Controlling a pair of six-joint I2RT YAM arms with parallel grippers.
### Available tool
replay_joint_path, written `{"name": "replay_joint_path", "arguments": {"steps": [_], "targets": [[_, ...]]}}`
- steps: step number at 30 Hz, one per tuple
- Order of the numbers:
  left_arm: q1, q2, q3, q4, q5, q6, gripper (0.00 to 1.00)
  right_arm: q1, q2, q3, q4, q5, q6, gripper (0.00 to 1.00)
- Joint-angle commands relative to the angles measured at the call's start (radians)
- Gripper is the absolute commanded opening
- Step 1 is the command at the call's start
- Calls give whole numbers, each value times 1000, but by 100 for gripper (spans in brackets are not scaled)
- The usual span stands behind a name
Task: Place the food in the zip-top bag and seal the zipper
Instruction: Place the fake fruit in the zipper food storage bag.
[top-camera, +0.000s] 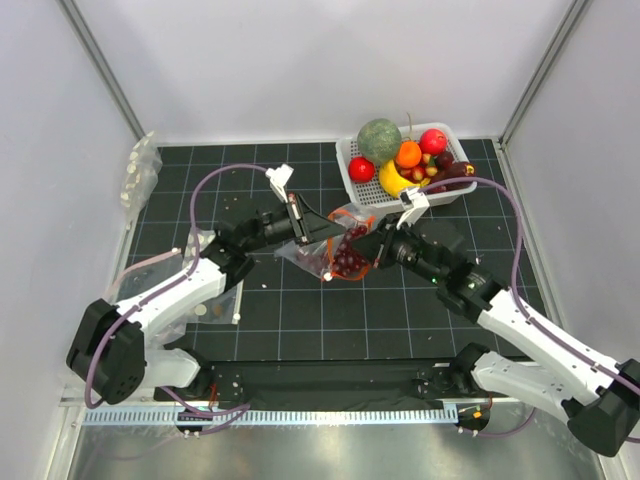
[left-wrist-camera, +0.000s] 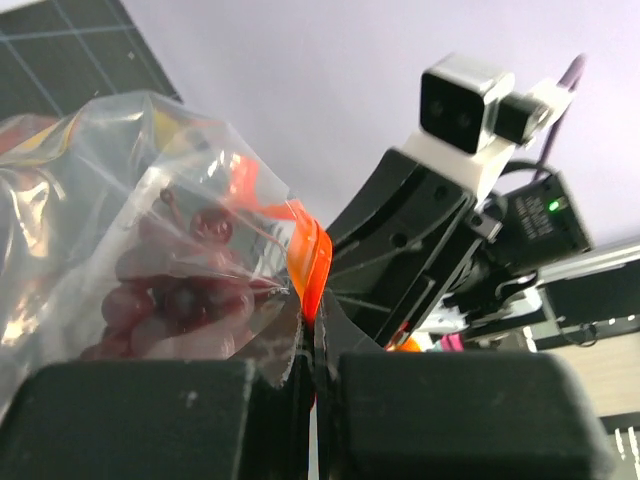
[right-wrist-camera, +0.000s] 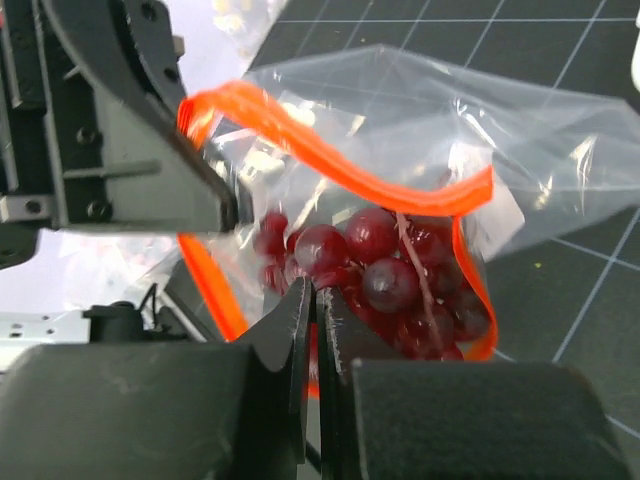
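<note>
1. Clear packets of white discs (top-camera: 140, 172) lie far left of the zip-top bag (top-camera: 335, 250), at the edge of the black gridded table (top-camera: 300, 310). The top view shows them, and the right wrist view shows part of them.
2. The left fingers (top-camera: 322, 228) meet the bag's left side in the top view. Their own wrist view shows them (left-wrist-camera: 150, 420) pressed together, pinching the zipper (left-wrist-camera: 308, 262), whose red-orange strip rises folded out of the seam between them.
3. The bag hangs between the two arms near the table's middle.
   - The top view gives a crumpled clear shape with an orange zipper loop, and round dark red grapes inside.
   - The right wrist view shows the zipper (right-wrist-camera: 330, 160) gaping in a wide loop, its two sides well apart, so the mouth is unsealed.
   - The same view shows a bunch of dark red grapes (right-wrist-camera: 385, 265) lying inside the bag, seen through its open mouth.
   - The left wrist view shows the same grapes (left-wrist-camera: 165, 300) through the plastic wall.
4. The right fingers (top-camera: 378, 243) meet the bag's right side. Their own wrist view shows them (right-wrist-camera: 450, 420) pressed together with a sliver of the zipper between the tips. The left wrist view shows only their black outer face (left-wrist-camera: 400, 240) beyond the strip.
5. Behind and right of the bag stands a white basket (top-camera: 347, 160), shown only in the top view. It holds a green melon (top-camera: 380, 139), an orange ball (top-camera: 408, 153), two red balls (top-camera: 361, 168) and a banana (top-camera: 392, 180).
</note>
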Motion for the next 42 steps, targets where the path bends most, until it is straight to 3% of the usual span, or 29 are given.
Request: {"name": "replay_joint_path", "arguments": {"steps": [1, 9, 16, 18, 20, 23, 26, 33, 36, 42], "targets": [[2, -13, 59, -73, 76, 65, 0, 2, 59, 68, 19, 20, -53, 1], [-21, 74, 90, -62, 156, 53, 0, 4, 181, 70, 135, 17, -58, 2], [-33, 108, 69, 57, 190, -50, 0, 4, 264, 76, 170, 202, -53, 5], [-34, 111, 49, 103, 186, -83, 0, 4, 267, 88, 158, 239, -56, 10], [-33, 111, 36, 111, 169, -88, 0, 4, 258, 90, 141, 233, -65, 27], [-25, 119, 23, 123, 137, -94, 0, 4, 212, 65, 144, 224, -70, 41], [-11, 142, -2, 168, 114, -128, 0, 2, 158, 62, 117, 216, -85, 51], [-2, 261, -7, 306, 136, -235, 0, 5, 89, 73, 49, 173, -91, 62], [5, 283, -7, 340, 147, -257, 0, 4, 61, 81, 6, 182, -90, 63], [53, 277, -23, 341, 150, -249, 0, 4, 3, 39, -87, 277, -65, 50]]}}
